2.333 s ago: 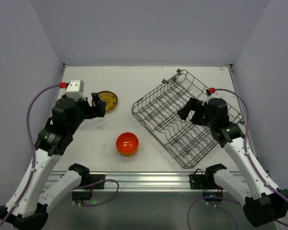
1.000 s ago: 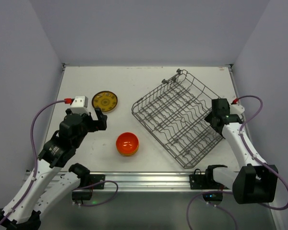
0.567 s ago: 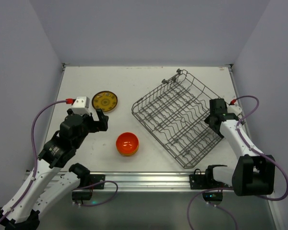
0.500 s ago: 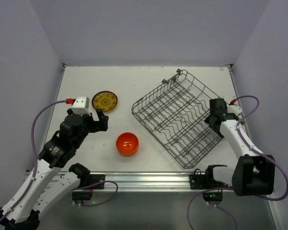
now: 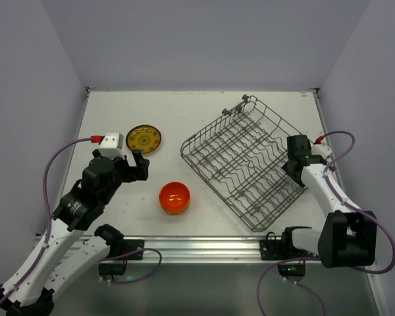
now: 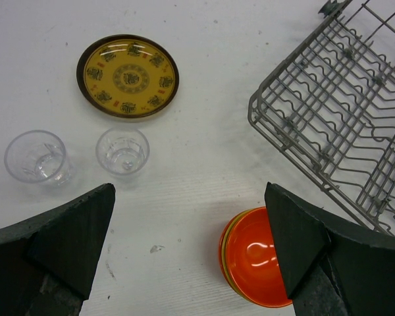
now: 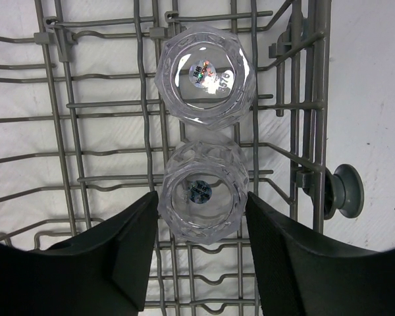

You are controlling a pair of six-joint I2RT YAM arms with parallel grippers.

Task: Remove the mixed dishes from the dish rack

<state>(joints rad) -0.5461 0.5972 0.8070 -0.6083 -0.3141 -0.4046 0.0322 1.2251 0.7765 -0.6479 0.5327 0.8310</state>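
Note:
The grey wire dish rack [image 5: 232, 153] lies at an angle on the right of the table. Two clear glasses lie inside it in the right wrist view. My right gripper [image 7: 202, 199] has its fingertips against both sides of the nearer glass [image 7: 204, 220], which still rests on the wires. The other glass [image 7: 205, 79] lies just beyond it. My left gripper [image 6: 189, 189] hangs open and empty above the table. Below it are two clear glasses [image 6: 36, 156] [image 6: 122, 150], a yellow patterned plate [image 6: 127, 76] and a stack of bowls [image 6: 253, 263] with an orange one on top.
The plate [image 5: 147, 139] and the bowl stack [image 5: 174, 197] sit left of the rack [image 6: 329, 131]. A grey wheel [image 7: 345, 189] sticks out from the rack's side. Walls close in the table on three sides.
The right gripper's fingers have drawn in onto the nearer glass. Since the oldest frame the left arm pulled back from the plate and the right arm dropped over the rack's right side.

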